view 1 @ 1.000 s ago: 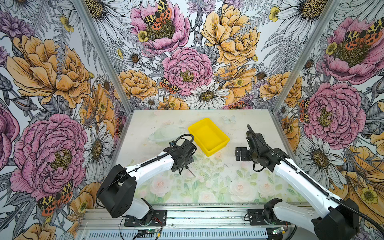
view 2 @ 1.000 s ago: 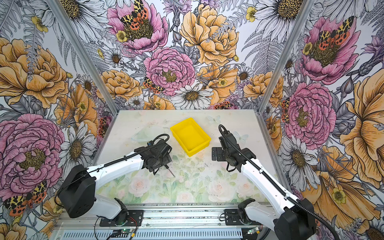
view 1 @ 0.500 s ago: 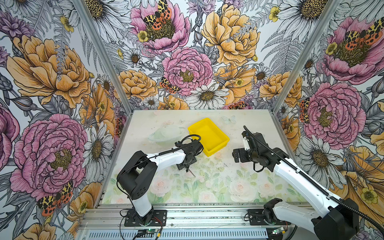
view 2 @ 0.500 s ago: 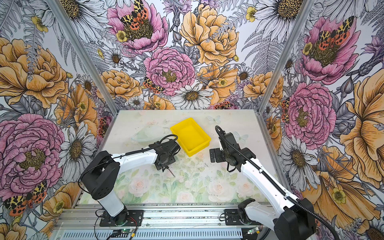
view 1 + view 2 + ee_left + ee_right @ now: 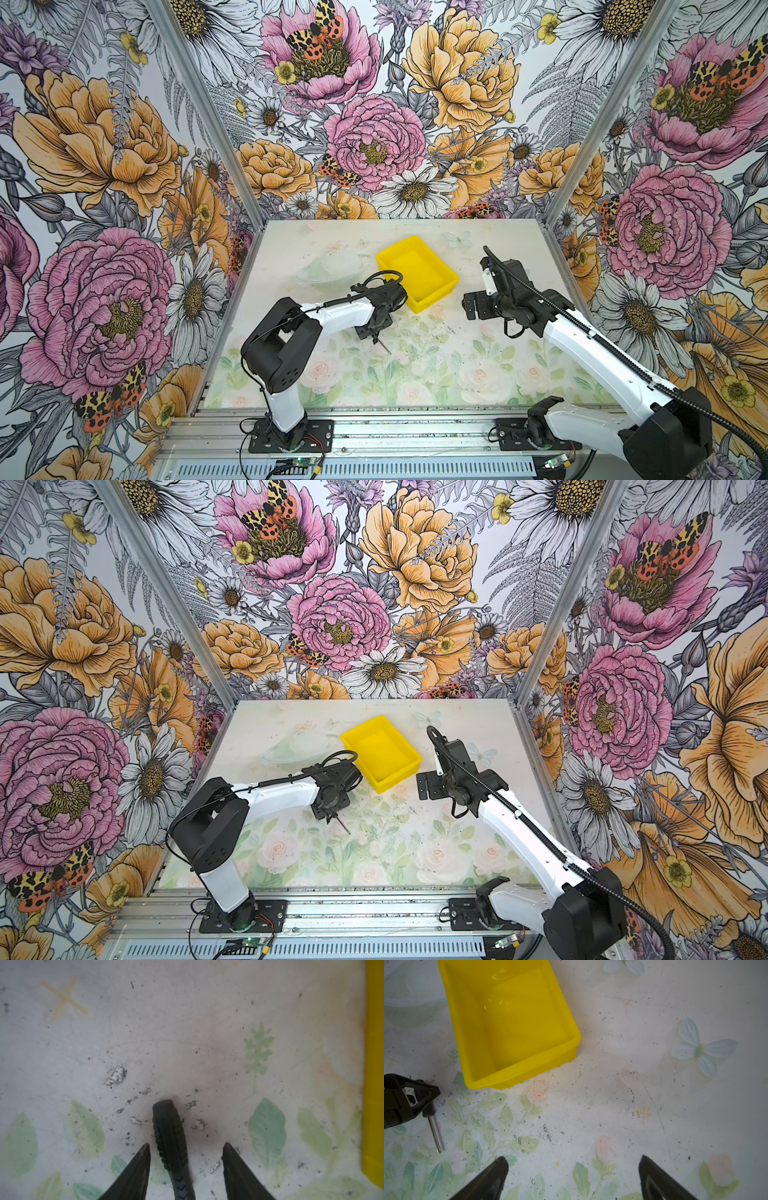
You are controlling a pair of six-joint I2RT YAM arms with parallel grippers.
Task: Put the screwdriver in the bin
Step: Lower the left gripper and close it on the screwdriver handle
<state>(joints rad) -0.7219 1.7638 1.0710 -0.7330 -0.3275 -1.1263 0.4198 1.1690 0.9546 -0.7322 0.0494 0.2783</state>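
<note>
The screwdriver lies flat on the floral table, black handle toward the bin, grey shaft pointing to the front. My left gripper is down over the handle, a finger on each side. One finger is close to the handle and the other stands clearly apart, so it is open. The yellow bin stands empty just behind and right of it. My right gripper hovers open and empty right of the bin.
A clear shallow bowl sits left of the bin. The flowered enclosure walls close in the table on three sides. An aluminium rail with both arm bases runs along the front edge.
My left gripper's jaws have narrowed around the screwdriver handle and its arm has folded in closer. The right gripper has shifted slightly toward the bin. The screwdriver has not moved.
</note>
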